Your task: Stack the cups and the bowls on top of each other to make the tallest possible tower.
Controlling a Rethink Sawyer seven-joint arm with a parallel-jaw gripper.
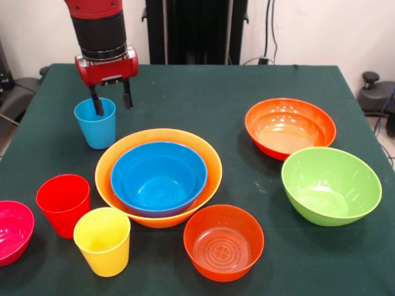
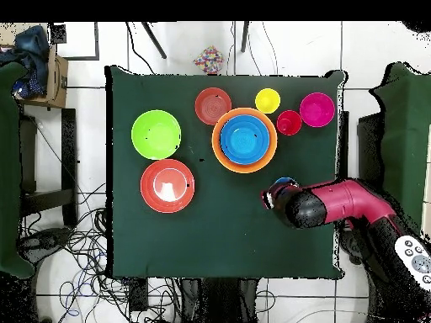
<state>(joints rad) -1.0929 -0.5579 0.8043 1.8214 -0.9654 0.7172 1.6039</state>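
Observation:
My gripper [image 1: 113, 108] is open over the light blue cup [image 1: 95, 129] at the table's left. One finger [image 1: 97, 105] reaches inside the cup and the other hangs outside its right wall. The cup stands upright on the cloth. The blue bowl [image 1: 158, 179] sits nested in the largest pale orange bowl [image 1: 211, 161] at the middle. The red cup [image 1: 63, 203] and the yellow cup [image 1: 103, 240] stand upright near the front left. In the overhead view the arm [image 2: 328, 206] covers the gripper, and only a sliver of the light blue cup [image 2: 284, 180] shows. No small light blue bowl is in view.
A magenta bowl [image 1: 12, 231] sits at the left edge. One red-orange bowl [image 1: 223, 242] sits at the front middle and another [image 1: 290, 126] at the back right. The lime green bowl [image 1: 330, 185] is on the right. All stand upright on the green cloth.

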